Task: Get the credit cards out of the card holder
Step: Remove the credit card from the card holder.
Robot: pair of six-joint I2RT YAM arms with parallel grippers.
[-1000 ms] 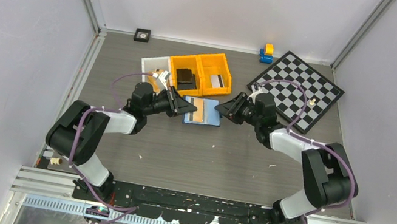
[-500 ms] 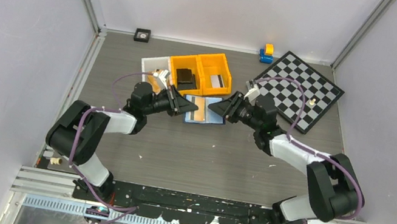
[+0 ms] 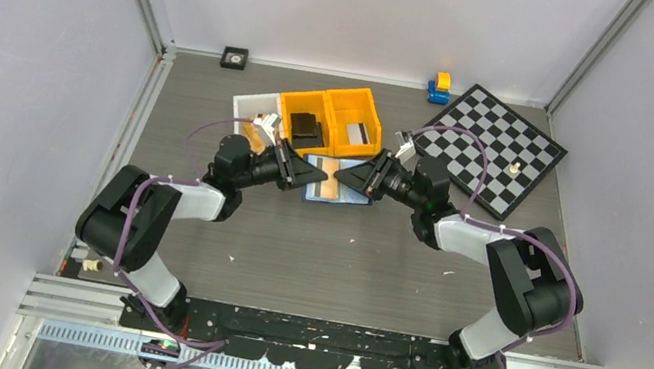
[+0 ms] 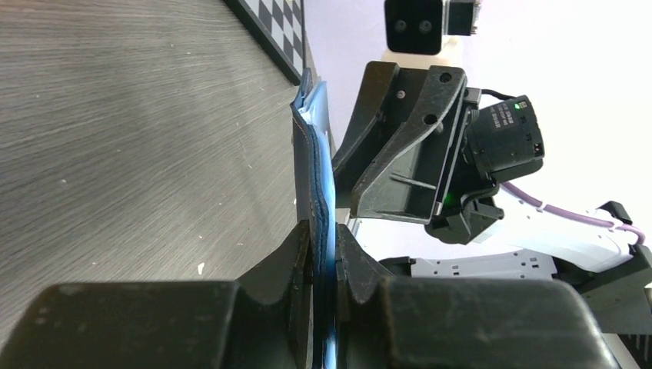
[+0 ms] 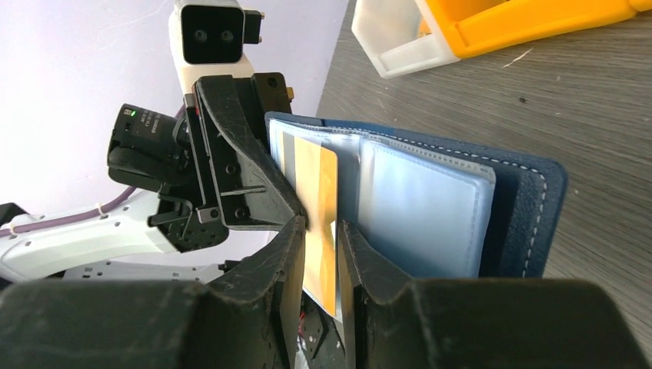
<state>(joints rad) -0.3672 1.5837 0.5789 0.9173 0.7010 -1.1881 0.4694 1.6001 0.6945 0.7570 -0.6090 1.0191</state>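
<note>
The left gripper point(image 4: 323, 250) is clamped on one edge of the open navy card holder point(image 5: 461, 211), which sits between the 2 grippers just in front of the 2 orange bins point(image 3: 356, 96). The right gripper point(image 5: 321, 242) is closing on the gold card point(image 5: 317, 184), which is sticking out of a clear pocket
</note>
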